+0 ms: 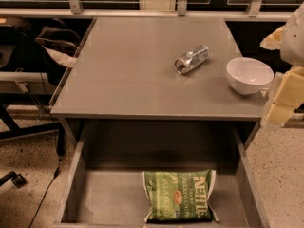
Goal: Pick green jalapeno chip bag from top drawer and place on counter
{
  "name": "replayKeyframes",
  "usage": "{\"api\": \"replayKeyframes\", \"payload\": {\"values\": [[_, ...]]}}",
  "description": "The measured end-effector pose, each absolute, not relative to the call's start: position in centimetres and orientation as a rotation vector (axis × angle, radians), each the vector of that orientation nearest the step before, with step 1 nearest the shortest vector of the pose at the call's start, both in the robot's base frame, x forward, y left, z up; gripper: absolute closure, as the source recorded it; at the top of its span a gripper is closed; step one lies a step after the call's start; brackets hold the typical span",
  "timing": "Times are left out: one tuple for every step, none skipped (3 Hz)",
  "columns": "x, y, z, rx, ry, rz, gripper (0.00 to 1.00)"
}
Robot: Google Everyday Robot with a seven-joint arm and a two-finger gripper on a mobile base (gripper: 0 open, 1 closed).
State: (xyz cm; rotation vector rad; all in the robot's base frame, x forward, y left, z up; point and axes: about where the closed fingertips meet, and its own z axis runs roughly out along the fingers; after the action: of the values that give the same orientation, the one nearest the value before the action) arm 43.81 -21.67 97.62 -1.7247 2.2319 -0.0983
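Observation:
The green jalapeno chip bag [178,201] lies flat in the open top drawer [71,184], right of the middle and near its front, with white "KETTLE" lettering facing up. The counter [128,70] is the grey tabletop above the drawer. My gripper [279,109] hangs at the right edge of the view, beside the counter's front right corner. It is above and well to the right of the bag and holds nothing that I can see.
A crushed silver can [192,59] lies on the counter right of centre. A white bowl [249,74] stands near the counter's right edge, close to my gripper. A chair with dark clothing [52,42] stands to the left. The floor is speckled.

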Motion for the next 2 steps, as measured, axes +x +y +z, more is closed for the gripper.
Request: {"api": "replayKeyframes", "payload": {"values": [[43.8,-21.7,97.6,-1.725,2.232,-0.098,0.0],[43.7,-21.6,96.4,-1.679,2.215,-0.002,0.0]]}}
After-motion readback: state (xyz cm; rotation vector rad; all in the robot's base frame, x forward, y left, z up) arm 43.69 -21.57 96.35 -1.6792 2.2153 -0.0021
